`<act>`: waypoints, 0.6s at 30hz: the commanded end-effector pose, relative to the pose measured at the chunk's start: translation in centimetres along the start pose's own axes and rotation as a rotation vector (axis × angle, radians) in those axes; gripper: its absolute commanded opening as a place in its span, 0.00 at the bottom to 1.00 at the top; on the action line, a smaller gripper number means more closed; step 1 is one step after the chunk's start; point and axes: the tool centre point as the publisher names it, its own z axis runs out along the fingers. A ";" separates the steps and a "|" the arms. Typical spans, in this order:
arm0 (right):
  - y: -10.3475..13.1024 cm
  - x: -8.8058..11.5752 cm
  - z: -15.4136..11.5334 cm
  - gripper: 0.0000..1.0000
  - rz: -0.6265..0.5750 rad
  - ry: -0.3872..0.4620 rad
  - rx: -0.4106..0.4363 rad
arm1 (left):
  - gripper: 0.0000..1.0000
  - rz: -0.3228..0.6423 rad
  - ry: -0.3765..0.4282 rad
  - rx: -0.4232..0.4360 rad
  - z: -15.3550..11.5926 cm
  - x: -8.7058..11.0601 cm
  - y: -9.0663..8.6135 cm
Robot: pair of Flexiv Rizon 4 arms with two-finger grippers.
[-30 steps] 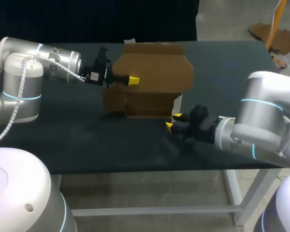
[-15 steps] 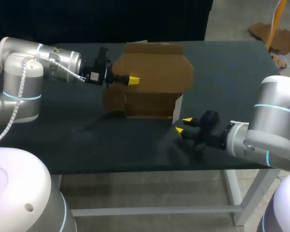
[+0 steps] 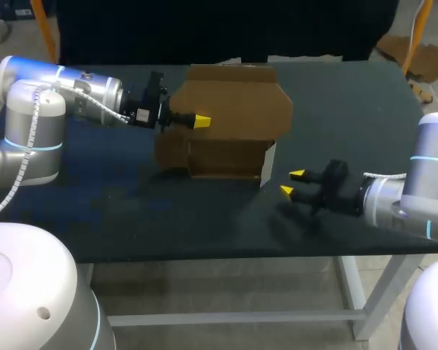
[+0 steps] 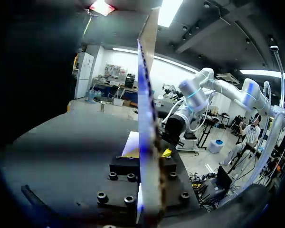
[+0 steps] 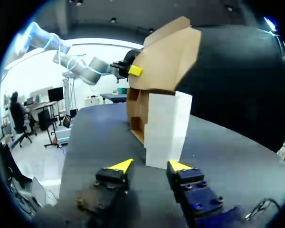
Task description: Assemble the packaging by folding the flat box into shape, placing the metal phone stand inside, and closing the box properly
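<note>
Head view: the box stands half-formed on the table with flaps unclosed, the left gripper pinches its upper panel, and the right gripper is partly open and empty near the box's lower corner; no phone stand is seen. Left wrist view: the cardboard edge is clamped between the fingers. Right wrist view: 2 tips apart holding nothing, box just ahead, so I judge folding part-done, with stand insertion and closing left.
</note>
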 end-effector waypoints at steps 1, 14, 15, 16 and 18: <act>0.2 -1.0 1.1 0.51 -0.002 0.045 0.013 | 0.00 0.000 0.001 -0.002 0.1 -0.1 0.4; 2.1 -3.3 4.4 0.51 -0.022 0.079 0.020 | 0.00 0.000 0.001 -0.002 0.1 -0.1 0.4; 2.2 -3.4 4.7 0.51 -0.023 0.080 0.019 | 0.00 0.000 0.001 -0.002 0.1 -0.1 0.4; 2.2 -3.6 4.9 0.51 -0.024 0.081 0.020 | 0.00 0.000 0.001 -0.002 0.1 -0.1 0.4; 2.2 -3.7 5.3 0.51 -0.021 0.081 0.018 | 0.00 0.000 0.001 -0.002 0.1 -0.1 0.4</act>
